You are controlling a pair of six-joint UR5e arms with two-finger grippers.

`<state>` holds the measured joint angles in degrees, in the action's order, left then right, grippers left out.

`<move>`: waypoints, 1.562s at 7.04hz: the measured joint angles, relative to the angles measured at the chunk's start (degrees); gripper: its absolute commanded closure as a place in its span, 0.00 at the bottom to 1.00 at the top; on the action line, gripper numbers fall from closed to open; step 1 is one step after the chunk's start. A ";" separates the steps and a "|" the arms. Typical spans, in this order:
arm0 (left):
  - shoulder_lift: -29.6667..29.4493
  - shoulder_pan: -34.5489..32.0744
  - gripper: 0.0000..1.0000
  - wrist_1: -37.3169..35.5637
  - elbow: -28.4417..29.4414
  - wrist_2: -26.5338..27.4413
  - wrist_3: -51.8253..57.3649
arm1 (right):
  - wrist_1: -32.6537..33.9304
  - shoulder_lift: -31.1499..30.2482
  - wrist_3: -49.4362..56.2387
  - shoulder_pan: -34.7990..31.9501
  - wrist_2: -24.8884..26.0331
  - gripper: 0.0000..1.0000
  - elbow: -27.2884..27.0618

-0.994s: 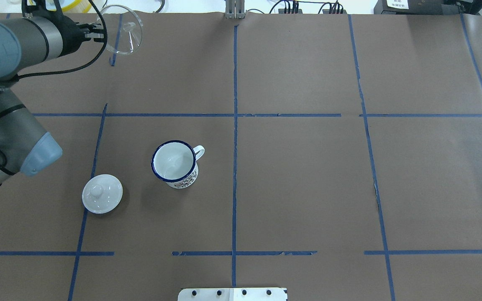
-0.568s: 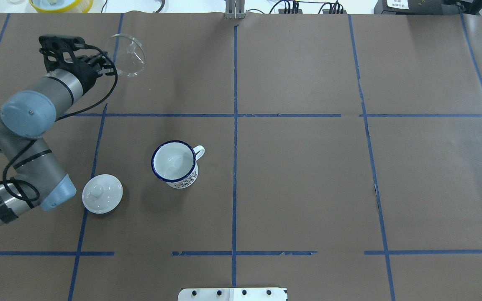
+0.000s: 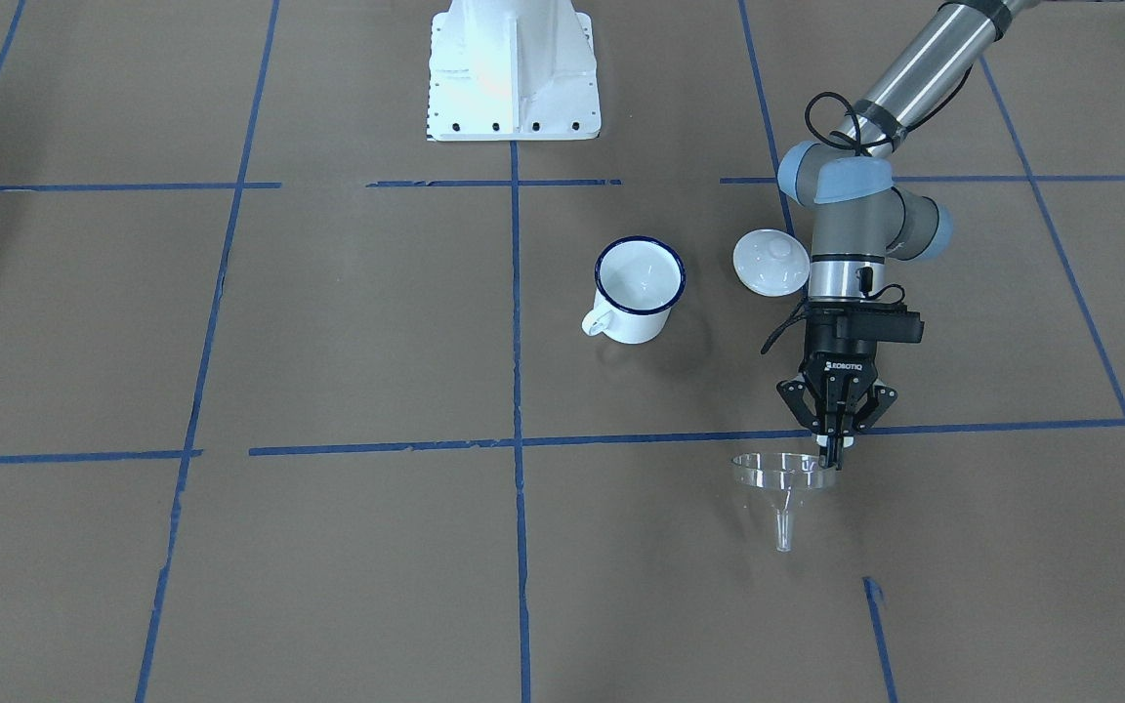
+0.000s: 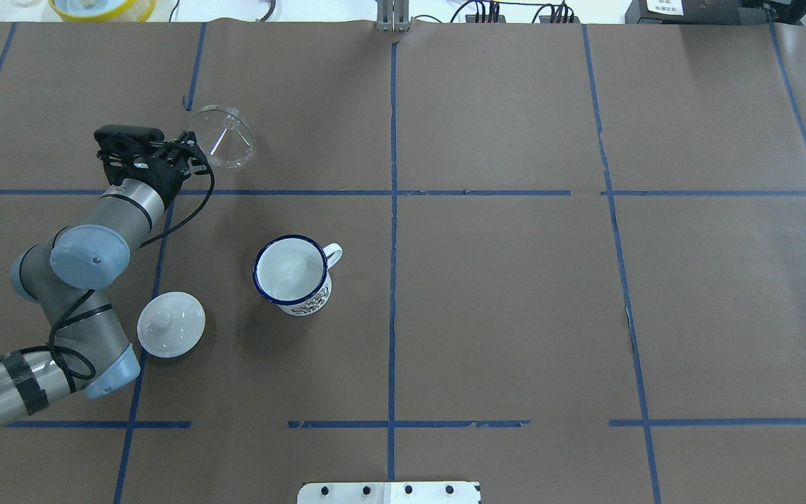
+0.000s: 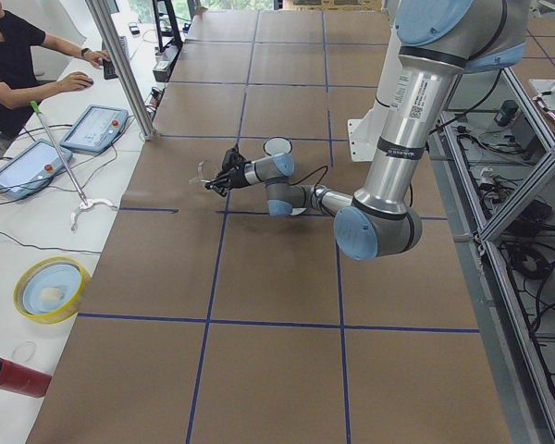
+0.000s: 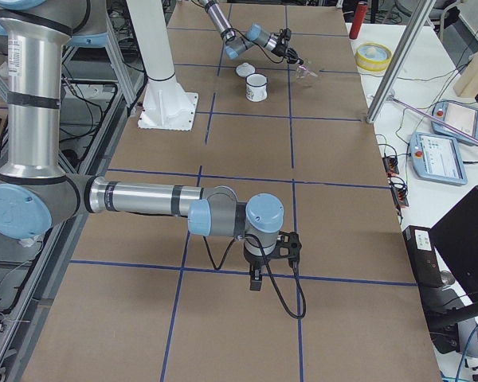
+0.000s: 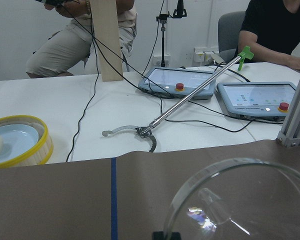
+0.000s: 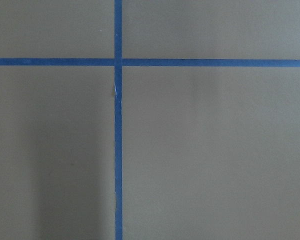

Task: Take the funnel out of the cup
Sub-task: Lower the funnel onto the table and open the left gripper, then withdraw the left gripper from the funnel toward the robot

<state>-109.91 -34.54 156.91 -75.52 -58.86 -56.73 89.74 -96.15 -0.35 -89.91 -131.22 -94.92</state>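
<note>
The clear funnel (image 4: 222, 136) is out of the cup and upright, spout down, low over the paper at the far left. My left gripper (image 4: 189, 155) is shut on its rim, as the front view (image 3: 834, 454) shows, with the funnel (image 3: 782, 478) hanging beside the fingers. I cannot tell whether the spout touches the table. The wrist view shows the funnel's rim (image 7: 240, 200) close up. The white cup (image 4: 292, 273) with a blue rim stands empty, nearer me. My right gripper (image 6: 255, 282) hovers low over bare paper and is wide open.
A white knobbed lid (image 4: 171, 324) lies left of the cup, close to my left arm's elbow. A yellow bowl (image 4: 102, 7) sits beyond the table's far edge. Operators, tablets and a grabber stick (image 7: 190, 100) are past that edge.
My left arm has pulled back from the far edge towards me and come down, bringing the funnel with it, lower and closer to the paper. Cup and lid have not moved.
</note>
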 measured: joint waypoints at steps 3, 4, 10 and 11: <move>-0.30 0.26 1.00 0.46 1.40 0.10 0.02 | 0.00 0.02 0.00 0.00 0.00 0.00 0.00; -0.38 0.26 0.48 0.45 1.58 0.07 0.04 | 0.00 0.05 0.00 0.00 0.00 0.00 0.00; -0.33 -0.25 0.00 1.04 0.08 -1.70 0.90 | 0.00 0.01 0.00 0.00 0.00 0.00 0.00; 1.16 -0.66 0.00 1.40 -2.88 -4.65 2.10 | 0.00 0.01 0.00 0.00 0.00 0.00 0.00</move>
<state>-108.75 -35.20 158.32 -78.40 -63.51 -54.64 89.74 -96.15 -0.35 -89.91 -131.22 -94.92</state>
